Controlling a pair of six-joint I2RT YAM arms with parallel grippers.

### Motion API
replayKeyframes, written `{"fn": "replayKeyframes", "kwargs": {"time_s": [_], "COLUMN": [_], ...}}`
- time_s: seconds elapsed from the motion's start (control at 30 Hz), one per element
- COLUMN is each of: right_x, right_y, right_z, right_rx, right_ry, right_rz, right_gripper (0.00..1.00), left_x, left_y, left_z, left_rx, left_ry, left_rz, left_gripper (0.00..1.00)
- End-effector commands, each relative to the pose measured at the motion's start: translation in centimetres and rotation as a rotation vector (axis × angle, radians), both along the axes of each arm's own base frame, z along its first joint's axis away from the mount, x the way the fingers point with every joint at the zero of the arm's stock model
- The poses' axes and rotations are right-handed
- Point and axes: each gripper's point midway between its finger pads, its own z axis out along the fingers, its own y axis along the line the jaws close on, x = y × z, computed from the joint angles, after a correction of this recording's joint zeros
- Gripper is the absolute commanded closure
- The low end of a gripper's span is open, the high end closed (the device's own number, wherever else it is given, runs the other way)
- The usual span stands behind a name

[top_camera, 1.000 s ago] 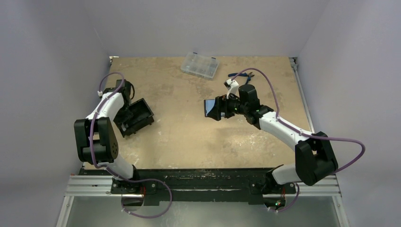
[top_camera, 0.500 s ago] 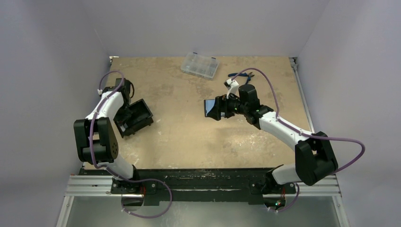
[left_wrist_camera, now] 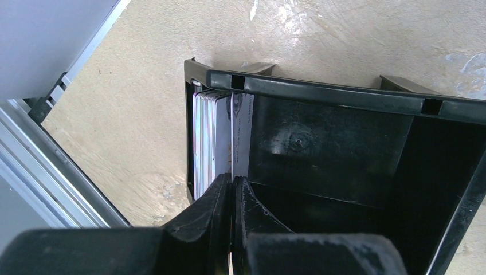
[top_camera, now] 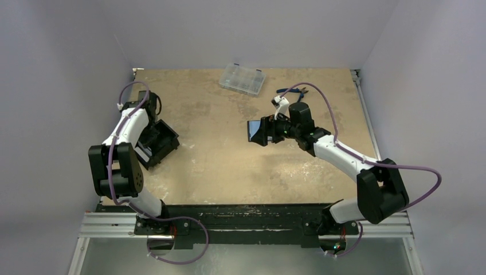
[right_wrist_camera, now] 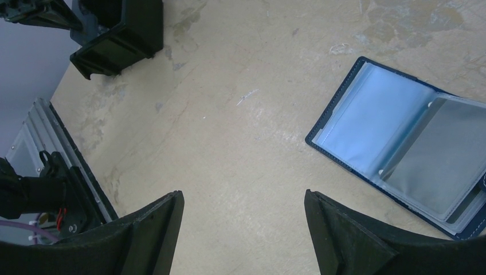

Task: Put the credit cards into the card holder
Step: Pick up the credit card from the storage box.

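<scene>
Scuffed tan tabletop (top_camera: 218, 160) fills the floor between pale violet walls, with a clear plastic compartment case (top_camera: 242, 78) at its far edge. On the left side sits a black open-topped plastic box (left_wrist_camera: 344, 97), and a stack of thin whitish-grey credit cards (left_wrist_camera: 206, 137) stands on edge against one wall inside it. The left gripper (left_wrist_camera: 232, 189) reaches into the box with its jaws pressed together on what looks like the innermost card (left_wrist_camera: 242, 132), which stands a little apart from the stack. That card is upright on its edge, and its long axis runs straight away from the fingertips along the box wall. The dark navy folding card holder (right_wrist_camera: 395, 143) lies well apart from it, across the table to the right, opened flat with its clear sleeves facing up. It sits just beside the right gripper (right_wrist_camera: 243, 197), whose jaws are spread wide over bare table and hold nothing. The right arm is much the nearer to the holder, so the card will probably have to be lifted out and carried rightward across the table.
</scene>
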Motion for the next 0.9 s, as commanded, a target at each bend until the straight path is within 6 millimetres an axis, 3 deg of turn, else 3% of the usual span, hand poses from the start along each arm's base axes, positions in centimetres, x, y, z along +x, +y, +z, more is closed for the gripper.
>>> {"fn": "replayKeyframes", "kwargs": {"time_s": [0.0, 0.2, 0.3, 0.53, 0.73, 0.87], "right_x": [0.5, 0.5, 0.5, 0.9, 1.4, 2.0], "right_y": [0.3, 0.3, 0.3, -0.4, -1.0, -1.7], "right_z": [0.4, 0.3, 0.2, 0.0, -0.8, -1.5], "right_rx": [0.02, 0.018, 0.017, -0.006, -0.021, -0.024], "right_ry": [-0.024, -0.02, -0.019, -0.028, -0.014, 0.002], "right_rz": [0.006, 0.006, 0.006, -0.04, -0.065, -0.09], "right_gripper": [0.14, 0.14, 0.14, 0.12, 0.11, 0.11], "left_x": [0.8, 1.3, 2.0, 4.6, 7.6, 9.0], "left_y": [0.8, 0.7, 0.6, -1.5, -7.1, -14.7], "left_z": [1.7, 2.7, 4.2, 10.8, 18.5, 23.8], "left_rx": [0.031, 0.03, 0.024, -0.066, -0.263, -0.53], "left_ry": [-0.035, -0.074, -0.119, -0.321, -0.669, -0.953], "left_rz": [-0.012, -0.029, -0.043, -0.132, -0.409, -0.786], "left_gripper": [1.0, 1.0, 1.0, 1.0, 1.0, 1.0]}}
